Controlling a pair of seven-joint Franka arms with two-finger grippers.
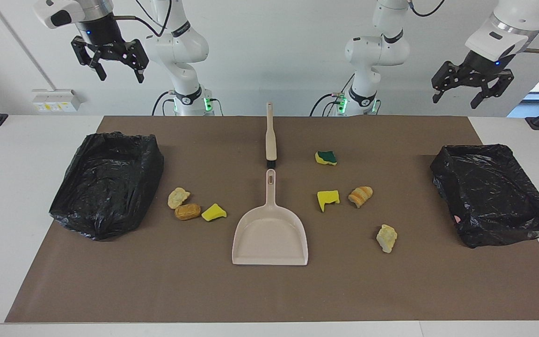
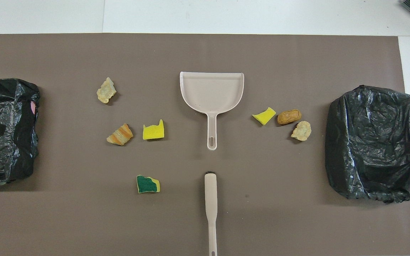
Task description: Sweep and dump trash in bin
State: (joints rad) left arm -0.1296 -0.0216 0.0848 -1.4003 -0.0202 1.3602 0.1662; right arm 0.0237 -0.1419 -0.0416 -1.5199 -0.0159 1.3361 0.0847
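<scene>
Seven scraps of trash lie on the brown mat. A pale lump (image 1: 178, 197), a brown lump (image 1: 187, 211) and a yellow sponge bit (image 1: 214, 212) lie toward the right arm's end. A yellow-green sponge bit (image 1: 326, 157), a yellow sponge bit (image 1: 328, 199), a striped bread lump (image 1: 360, 195) and a pale lump (image 1: 386, 238) lie toward the left arm's end. The beige dustpan (image 1: 269, 234) lies mid-table with its handle toward the robots. The beige brush (image 1: 271, 140) lies nearer to the robots, in line with it. My right gripper (image 1: 120, 74) and left gripper (image 1: 473, 93) hang high, open and empty.
A bin lined with a black bag (image 1: 105, 185) stands at the right arm's end, under the right gripper. A second lined bin (image 1: 491, 201) stands at the left arm's end, with a small pink spot on its wall. White table shows around the mat (image 2: 205, 220).
</scene>
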